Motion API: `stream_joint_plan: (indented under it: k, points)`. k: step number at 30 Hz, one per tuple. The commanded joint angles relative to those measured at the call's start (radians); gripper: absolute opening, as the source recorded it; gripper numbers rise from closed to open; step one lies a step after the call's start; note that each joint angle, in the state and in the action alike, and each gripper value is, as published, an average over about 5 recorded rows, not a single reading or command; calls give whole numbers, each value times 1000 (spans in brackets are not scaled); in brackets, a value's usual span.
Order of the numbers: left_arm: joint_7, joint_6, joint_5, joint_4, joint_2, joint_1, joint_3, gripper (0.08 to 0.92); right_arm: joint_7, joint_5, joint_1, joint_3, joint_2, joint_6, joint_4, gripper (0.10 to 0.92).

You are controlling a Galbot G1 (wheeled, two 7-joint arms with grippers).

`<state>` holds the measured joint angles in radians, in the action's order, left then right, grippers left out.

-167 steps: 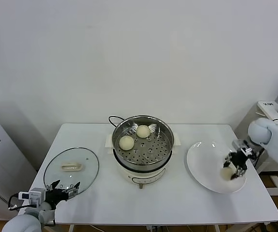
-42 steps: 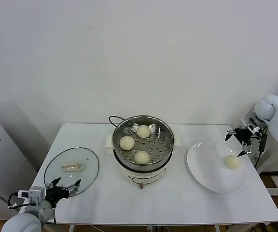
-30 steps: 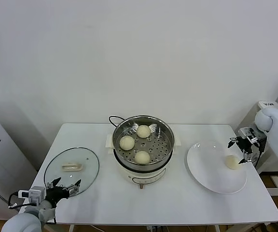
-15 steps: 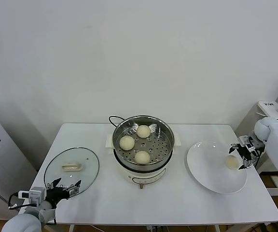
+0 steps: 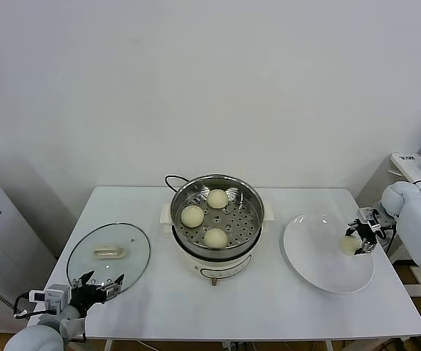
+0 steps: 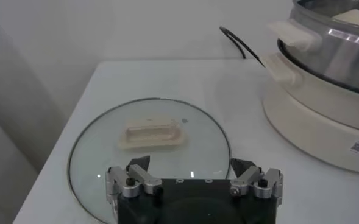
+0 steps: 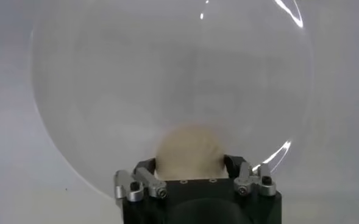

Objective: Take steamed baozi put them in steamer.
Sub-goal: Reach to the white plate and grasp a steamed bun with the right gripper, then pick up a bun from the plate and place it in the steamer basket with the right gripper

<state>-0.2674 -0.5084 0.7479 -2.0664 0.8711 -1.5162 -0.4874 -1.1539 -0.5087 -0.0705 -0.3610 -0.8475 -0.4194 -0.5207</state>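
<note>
With the right gripper (image 5: 359, 235) closing around the last cream-white round dough bun (image 7: 189, 151) on the white round plate (image 5: 309, 252), squeezing might dent it, or it could slip before reaching the shiny perforated steel steamer basket (image 5: 251, 201); the left gripper (image 6: 193, 180) idles spread wide.

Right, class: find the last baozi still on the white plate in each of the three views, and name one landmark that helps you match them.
Head view: baozi at the plate's right side, between the right gripper's fingers.
Left wrist view: not in it.
Right wrist view: baozi directly ahead of the right gripper, on the plate.
Shared landmark: the white plate.
</note>
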Motion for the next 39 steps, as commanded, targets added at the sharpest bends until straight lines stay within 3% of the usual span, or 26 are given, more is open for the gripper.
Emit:
stream_joint_plan:
  k: [1,4,9,21,31,39]
  points:
    - [0,0,0,1,0,0,-1,823,-43,10,-6,12,-7,9,3,506]
    - [-1,0,0,0,0,0,-2,823,-62,49,-3,-14,4,19,-20,451]
    - [-2,-2,-3,-2,4,0,-3,823,-100,157,25,-102,47,47,-88,434]
    - [-21,-23,-24,-8,22,0,-11,823,-171,655,425,-641,216,223,-390,441]
    - [-25,-26,-31,-16,29,-1,-11,823,-153,903,779,-998,153,389,-530,440]
    - [-25,-28,-30,-22,22,4,-1,823,-91,1046,917,-1111,31,532,-625,441]
